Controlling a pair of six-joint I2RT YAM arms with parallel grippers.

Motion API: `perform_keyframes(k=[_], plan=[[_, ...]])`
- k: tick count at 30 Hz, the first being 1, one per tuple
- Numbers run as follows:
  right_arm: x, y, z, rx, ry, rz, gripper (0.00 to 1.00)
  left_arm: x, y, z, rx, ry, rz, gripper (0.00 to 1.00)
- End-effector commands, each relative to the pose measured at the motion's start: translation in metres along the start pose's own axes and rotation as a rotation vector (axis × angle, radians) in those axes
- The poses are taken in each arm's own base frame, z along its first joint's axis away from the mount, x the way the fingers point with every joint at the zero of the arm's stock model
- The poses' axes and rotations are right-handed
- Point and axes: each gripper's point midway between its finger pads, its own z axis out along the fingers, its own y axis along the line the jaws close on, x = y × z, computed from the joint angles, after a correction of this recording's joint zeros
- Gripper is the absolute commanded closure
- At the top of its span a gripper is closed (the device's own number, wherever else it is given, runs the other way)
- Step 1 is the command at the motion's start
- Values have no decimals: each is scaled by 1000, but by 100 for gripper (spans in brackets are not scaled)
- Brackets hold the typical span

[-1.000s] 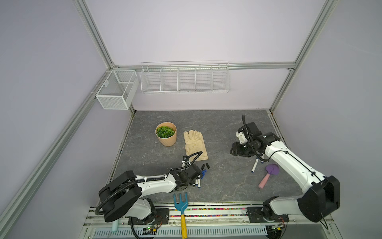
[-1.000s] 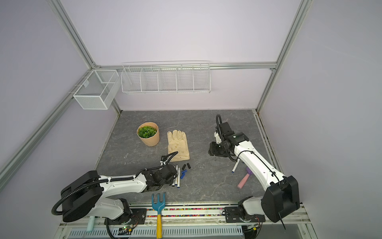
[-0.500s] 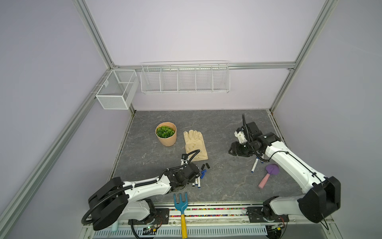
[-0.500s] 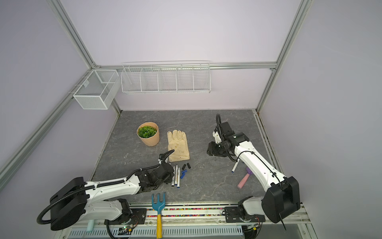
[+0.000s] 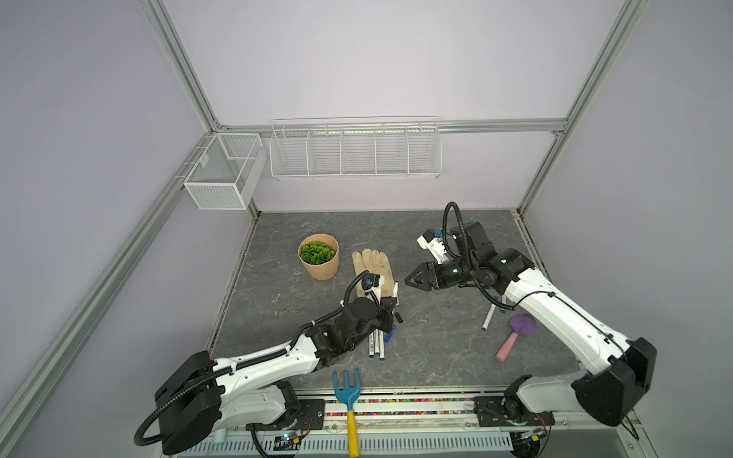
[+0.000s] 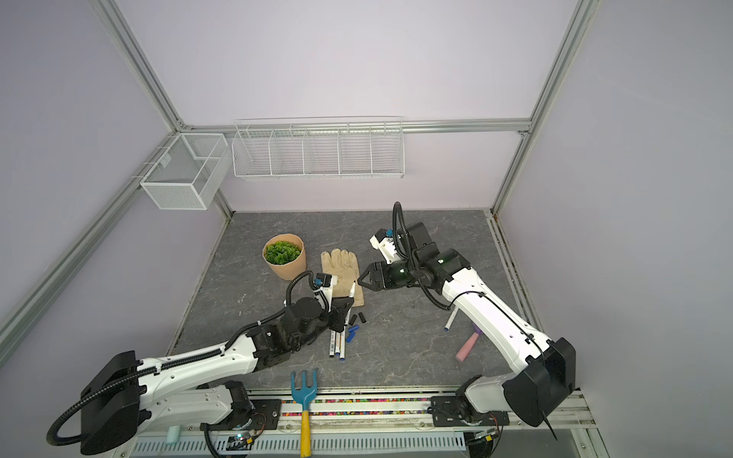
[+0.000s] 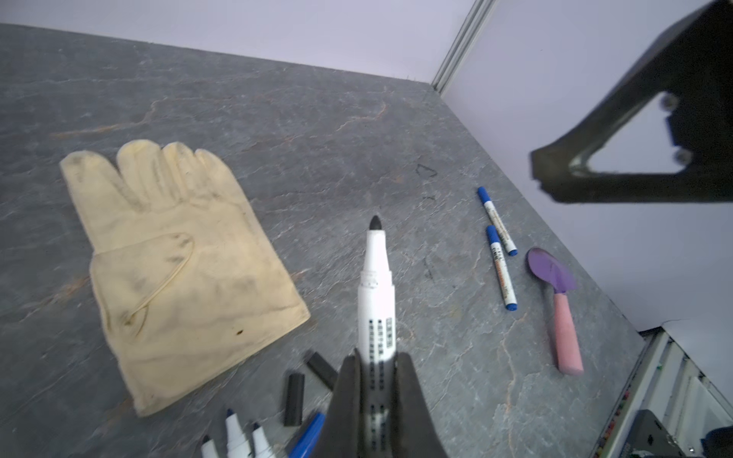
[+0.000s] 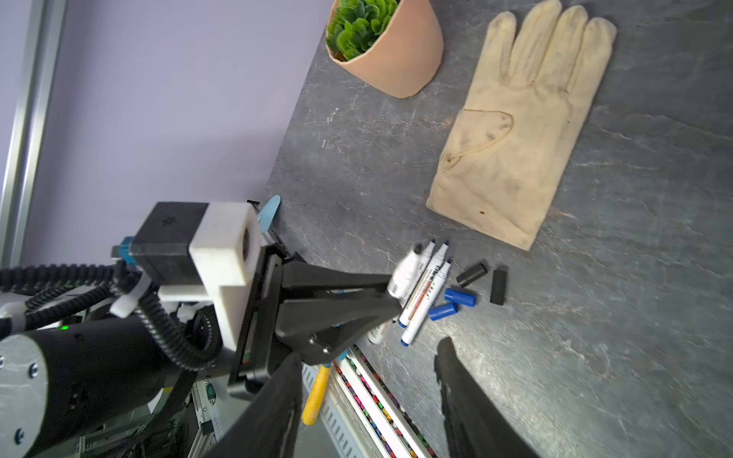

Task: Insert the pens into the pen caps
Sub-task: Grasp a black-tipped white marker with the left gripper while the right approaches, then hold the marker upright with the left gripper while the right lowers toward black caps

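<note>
The black-tipped pen (image 7: 375, 301) sits clamped by its barrel in your left hand (image 7: 377, 380), held clear of the table (image 7: 317, 119), its long axis running crosswise to the fingers, tip upward. The two black caps (image 7: 294, 398) lie on the table just beneath that hand, beside the other pens (image 8: 426, 293) and near the cuff of the glove (image 7: 170, 257). Your right hand (image 5: 412, 279) hovers half open and empty, well apart from the caps; it probably has to cross toward the left hand to fetch one.

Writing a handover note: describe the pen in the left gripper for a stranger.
Find the cream glove on the grey table. Near its cuff, the left gripper is shut on a white pen. Unlike the pens lying nearby, it is off the table.
</note>
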Motion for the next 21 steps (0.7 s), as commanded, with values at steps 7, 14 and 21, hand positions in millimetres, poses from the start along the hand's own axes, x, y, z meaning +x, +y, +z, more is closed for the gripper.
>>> perform_keyframes(k=[7, 14, 21], plan=[[5, -23, 28, 49, 56, 58, 45, -35, -40, 5, 112, -81, 36, 100], [6, -27, 38, 32, 68, 80, 72, -32, -45, 4, 130, -85, 25, 100], [11, -20, 36, -12, 82, 77, 93, -44, -44, 8, 102, -137, 46, 100]])
